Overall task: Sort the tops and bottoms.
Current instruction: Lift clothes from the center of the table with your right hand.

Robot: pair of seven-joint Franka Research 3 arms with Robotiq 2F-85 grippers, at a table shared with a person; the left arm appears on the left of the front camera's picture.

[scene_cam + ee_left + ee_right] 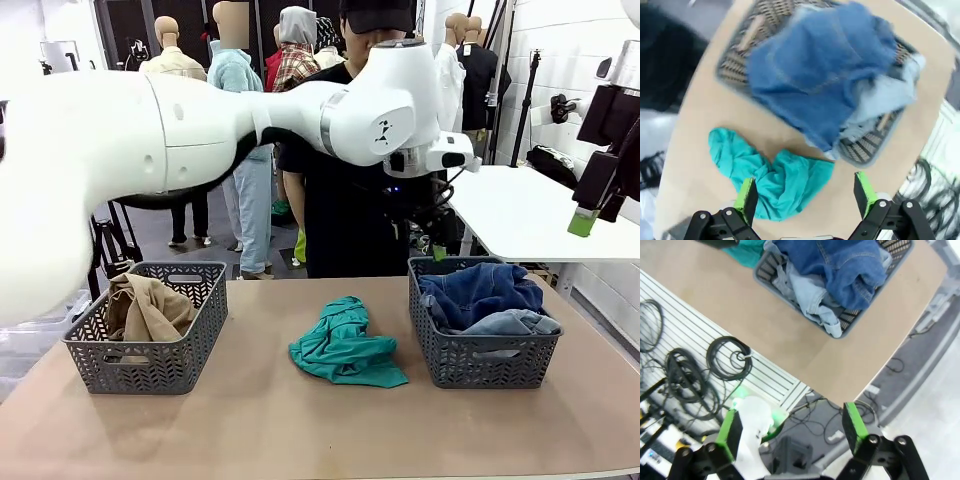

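The surface (300, 430) carries two baskets. The left basket (150, 365) holds the tan top (150, 308); the right basket (485, 360) holds both jeans (815, 75). The teal shirt (345, 345) lies between them. The wrist views show the left hand (805, 197) and the right hand (790, 427) spread and empty.

Teal-green tee (345, 345), solid colour, no print, at table centre. Tan-beige top (146, 308) in the dark grey basket (150, 368) at 9 o'clock; basket walls have a chevron cut-out pattern. Matching grey chevron basket (490, 362) at 3 o'clock: darker blue denim (478, 289) on top, pale light-blue denim (510, 322) at its 5 o'clock. Table top (300, 430) plain light brown. Robot arms white; left gripper (806, 195) black with green pads, right gripper (791, 426) same. Person (345, 215) at 12 o'clock in black.
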